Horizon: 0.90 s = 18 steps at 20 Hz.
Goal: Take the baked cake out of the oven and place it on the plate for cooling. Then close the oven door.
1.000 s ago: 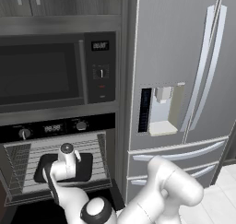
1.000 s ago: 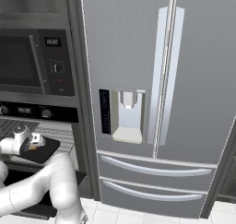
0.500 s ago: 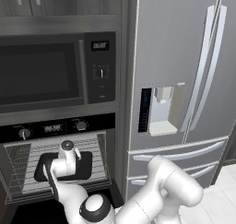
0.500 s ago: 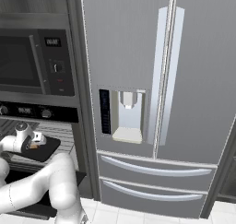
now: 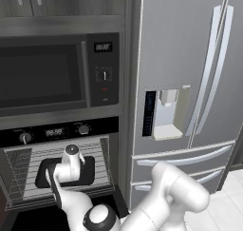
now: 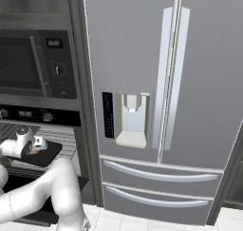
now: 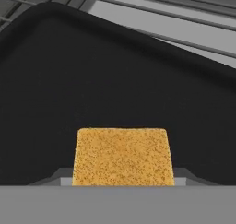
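One oven sits below one microwave, with its front open and one wire rack showing inside. Two round knobs are on the oven panel, one left and one right, with a small display between them. One black tray lies on the rack, near its middle. One cake, a golden-brown block, rests on the tray near its middle. One white arm reaches into the oven, and its claw hangs right over the tray and the cake. Fingertips show on either side of the cake, but I cannot tell whether the claw is open or gripping the cake. One steel fridge stands just right of the oven, with one dispenser in its left door and two drawers below.
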Available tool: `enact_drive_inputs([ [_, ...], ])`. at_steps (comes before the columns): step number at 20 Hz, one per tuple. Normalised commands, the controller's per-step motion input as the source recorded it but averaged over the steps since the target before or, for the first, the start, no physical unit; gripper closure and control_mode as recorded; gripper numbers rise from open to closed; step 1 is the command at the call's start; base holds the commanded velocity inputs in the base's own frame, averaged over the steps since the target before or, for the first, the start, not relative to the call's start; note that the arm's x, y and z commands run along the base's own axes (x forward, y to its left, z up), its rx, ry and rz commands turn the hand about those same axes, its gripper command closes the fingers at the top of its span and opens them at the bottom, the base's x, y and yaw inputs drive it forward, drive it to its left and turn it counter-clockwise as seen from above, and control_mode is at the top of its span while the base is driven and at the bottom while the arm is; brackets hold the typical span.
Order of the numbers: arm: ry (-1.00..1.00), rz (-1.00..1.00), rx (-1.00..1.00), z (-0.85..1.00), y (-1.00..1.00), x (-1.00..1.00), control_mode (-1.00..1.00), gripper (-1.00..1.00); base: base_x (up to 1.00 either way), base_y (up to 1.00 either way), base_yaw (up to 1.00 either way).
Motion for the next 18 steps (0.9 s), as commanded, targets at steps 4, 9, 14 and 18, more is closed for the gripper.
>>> enact_drive_inputs([
  [4, 0.02, 0.0, 0.02, 0.37, 0.0, -0.32, -1.0, 1.0, 0.0, 0.0, 0.0],
  [9, 0.0, 0.0, 0.0, 0.49, -0.03, -0.27, -1.0, 1.0, 0.0, 0.0, 0.0],
  [14, 0.0, -0.01, 0.0, 0.5, -0.13, -0.28, -1.0, 1.0, 0.0, 0.0, 0.0],
  [18, 0.0, -0.04, 0.0, 0.56, -0.11, -0.24, -1.0, 1.0, 0.0, 0.0, 0.0],
])
